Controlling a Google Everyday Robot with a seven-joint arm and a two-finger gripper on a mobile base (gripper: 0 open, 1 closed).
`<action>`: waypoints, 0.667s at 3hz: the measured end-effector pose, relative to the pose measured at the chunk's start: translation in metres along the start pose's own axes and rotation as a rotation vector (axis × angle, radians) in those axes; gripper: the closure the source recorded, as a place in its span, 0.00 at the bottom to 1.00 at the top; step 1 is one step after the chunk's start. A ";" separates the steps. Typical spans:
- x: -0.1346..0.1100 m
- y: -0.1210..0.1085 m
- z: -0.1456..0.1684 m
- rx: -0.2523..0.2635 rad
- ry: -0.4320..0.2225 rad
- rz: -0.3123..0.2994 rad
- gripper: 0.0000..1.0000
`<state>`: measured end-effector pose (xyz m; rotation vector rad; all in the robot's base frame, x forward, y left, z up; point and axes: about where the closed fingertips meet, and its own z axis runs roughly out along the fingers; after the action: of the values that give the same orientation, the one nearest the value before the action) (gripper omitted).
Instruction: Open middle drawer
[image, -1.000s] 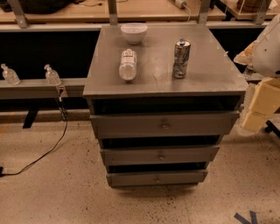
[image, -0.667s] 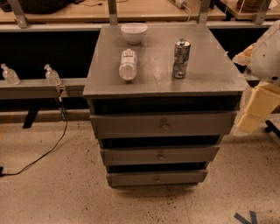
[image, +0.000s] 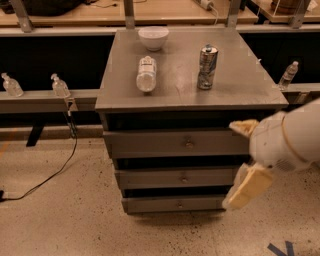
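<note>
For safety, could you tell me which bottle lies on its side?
The bottle on the cabinet top beside the can; the ledge bottles stand upright. The gripper is right of the middle drawer.

Lab, wooden workbenches (image: 170, 11), floor cable (image: 50, 176), hand (image: 232, 164) right of grey cabinet (image: 240, 75)

I count three drawers, middle drawer (image: 150, 178) included; four bottles (image: 146, 73); one bowl (image: 153, 37); one can (image: 207, 67); one gripper (image: 232, 164), lower right of frame.
</note>
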<state>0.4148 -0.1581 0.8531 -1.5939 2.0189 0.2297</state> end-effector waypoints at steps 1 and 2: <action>0.009 0.019 0.044 -0.046 -0.090 0.081 0.00; 0.008 0.019 0.044 -0.048 -0.090 0.080 0.00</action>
<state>0.4096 -0.1394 0.8080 -1.5051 2.0238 0.3764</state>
